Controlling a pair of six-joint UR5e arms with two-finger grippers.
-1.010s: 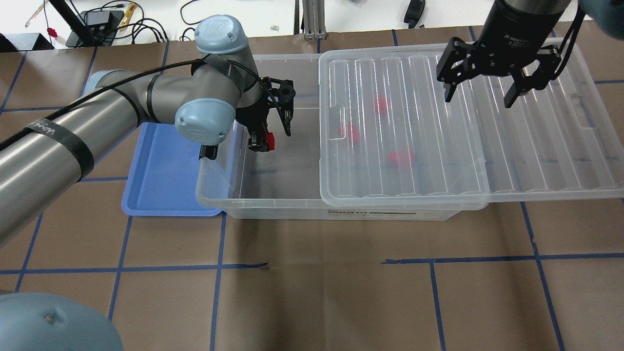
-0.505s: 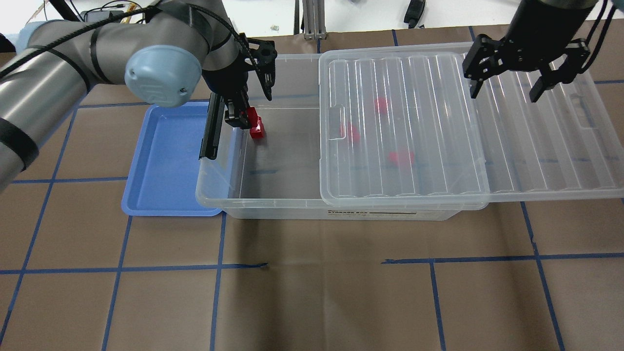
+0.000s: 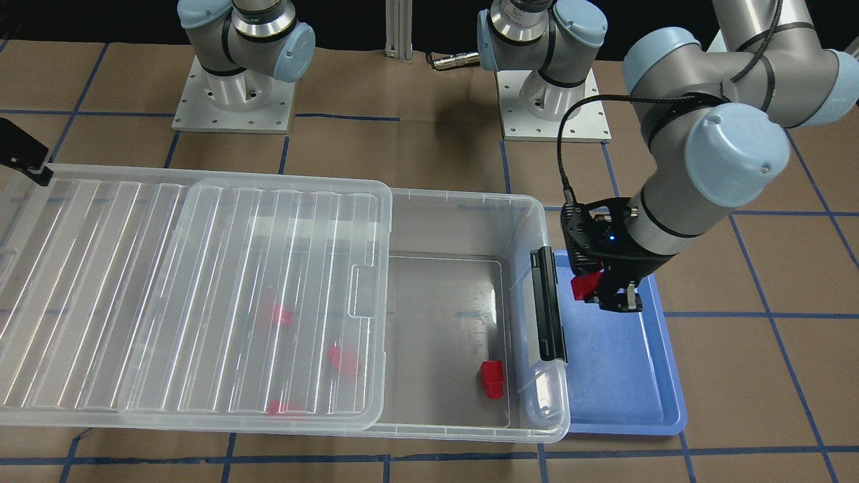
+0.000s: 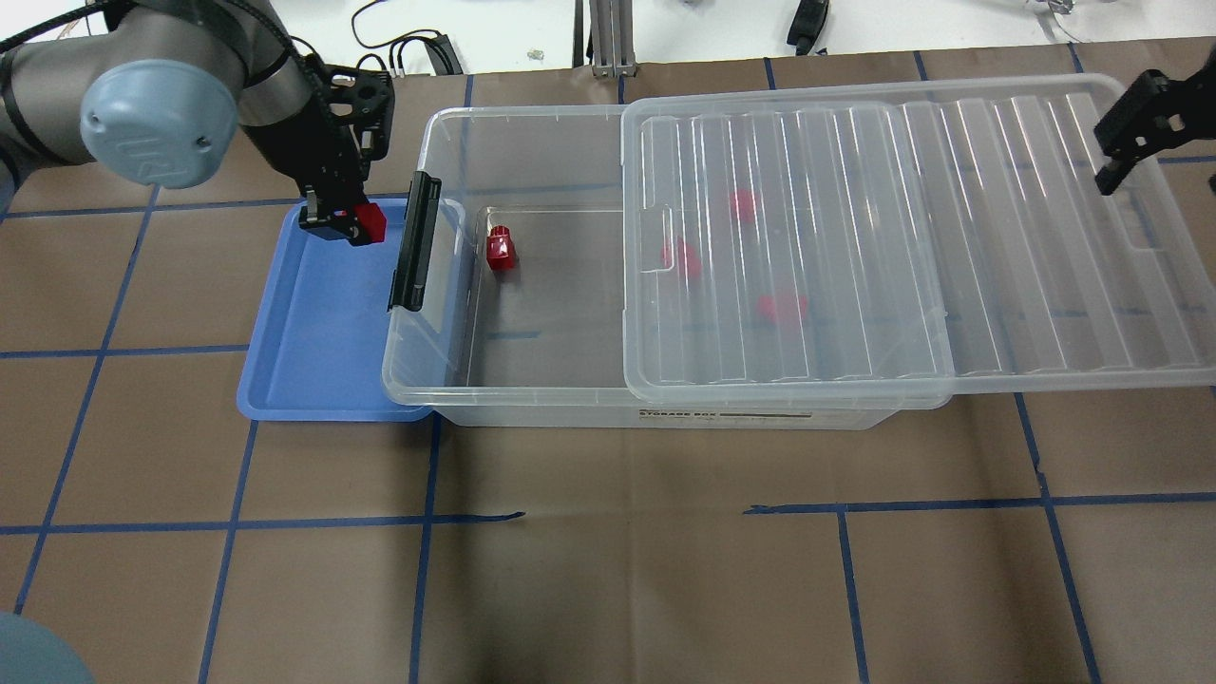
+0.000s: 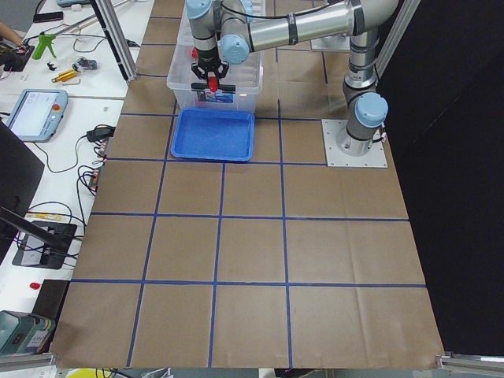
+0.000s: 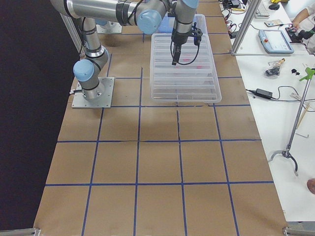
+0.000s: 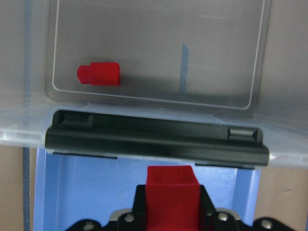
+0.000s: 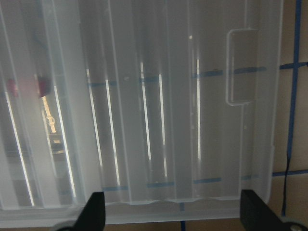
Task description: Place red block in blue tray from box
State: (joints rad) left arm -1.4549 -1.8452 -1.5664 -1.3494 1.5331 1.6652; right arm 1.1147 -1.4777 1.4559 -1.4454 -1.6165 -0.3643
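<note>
Overhead exterior view: the left gripper has its fingers clamped on the red block, above the blue tray and just beside the latch of the box. The block looks light, rigid and glossy, so probably slippery. Grip across the squarish body, not the stub. The right gripper has its fingers apart over the lid.

left hand closed, pointing down; right hand spread wide.
</note>
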